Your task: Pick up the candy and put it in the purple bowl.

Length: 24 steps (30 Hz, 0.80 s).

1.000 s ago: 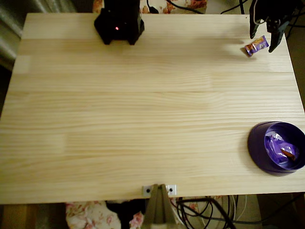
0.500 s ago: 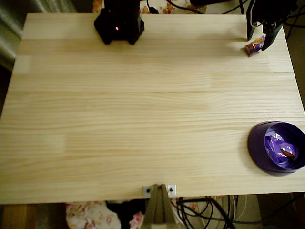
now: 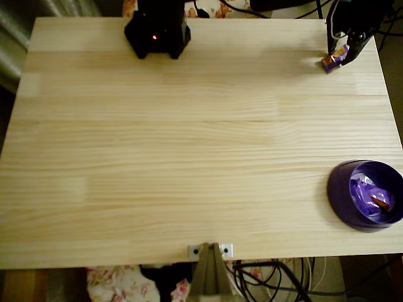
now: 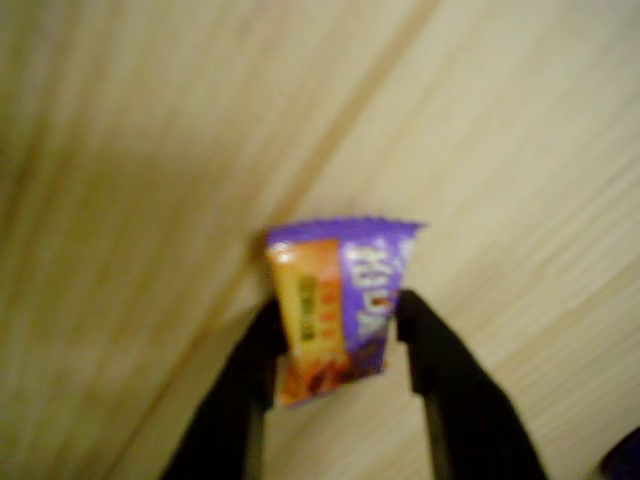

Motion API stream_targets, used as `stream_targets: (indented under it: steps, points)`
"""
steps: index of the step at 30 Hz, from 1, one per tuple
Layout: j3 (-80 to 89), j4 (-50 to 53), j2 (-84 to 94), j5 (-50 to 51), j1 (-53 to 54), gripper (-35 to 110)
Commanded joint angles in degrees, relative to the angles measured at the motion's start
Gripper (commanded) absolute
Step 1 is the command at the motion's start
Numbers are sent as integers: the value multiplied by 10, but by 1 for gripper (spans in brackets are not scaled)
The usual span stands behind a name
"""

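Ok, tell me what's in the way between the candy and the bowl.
Nothing visible. The gripper holds the candy at the table's far right corner; bare wood runs down to the bowl, which already holds a crumpled wrapper.

1. From overhead, my counter is evenly and warmly lit, palest near its middle, dimming toward its left edge and far right corner.
2. The purple bowl casts a soft shadow to its left.
3. My wrist view is dim, yellowish and blurred; the candy print smears, and my gripper fingers are dark silhouettes.
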Motion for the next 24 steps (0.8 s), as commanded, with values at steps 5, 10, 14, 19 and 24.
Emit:
stream_targets:
  steps: [5, 10, 14, 19, 24]
  points:
    - [-47, 11, 34, 5, -7, 16]
    - [-33, 11, 46, 4, -8, 11]
    - [-24, 11, 57, 2, -8, 9]
    - [-18, 11, 64, 0, -6, 7]
    - [-8, 11, 83, -6, -3, 5]
